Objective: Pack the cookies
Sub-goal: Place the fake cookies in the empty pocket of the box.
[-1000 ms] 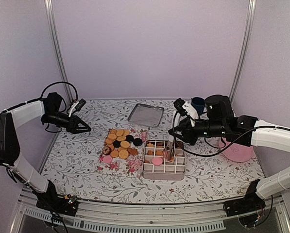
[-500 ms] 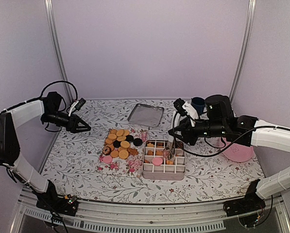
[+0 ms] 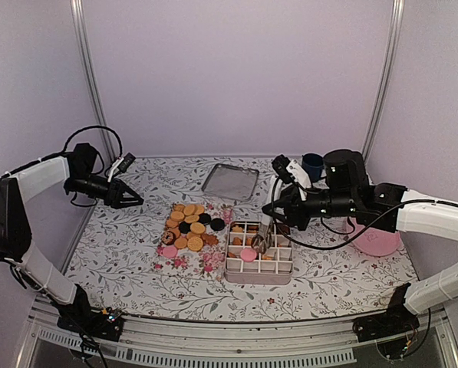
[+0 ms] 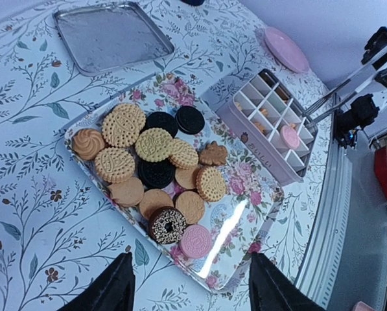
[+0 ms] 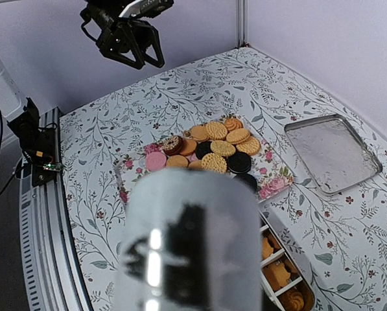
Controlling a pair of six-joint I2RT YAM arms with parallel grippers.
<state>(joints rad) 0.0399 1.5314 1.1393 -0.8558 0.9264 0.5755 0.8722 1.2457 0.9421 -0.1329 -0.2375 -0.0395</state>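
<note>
The small round cookies [image 4: 155, 173], mostly ridged golden discs with a few dark ones and one pink, lay clustered on the flat floral rectangular tray [image 4: 242, 188]. More sat in the white gridded box [image 4: 264, 159] just beside its edge. Bare leaf-printed counter [image 3: 136, 238] stretched open to the tray's left. There my left gripper [image 4: 193, 288] hung raised, spread wide and empty. My right gripper [image 3: 273, 203], clamped on thin metal tongs [image 4: 339, 100], had drifted slightly leftward over the box.
</note>
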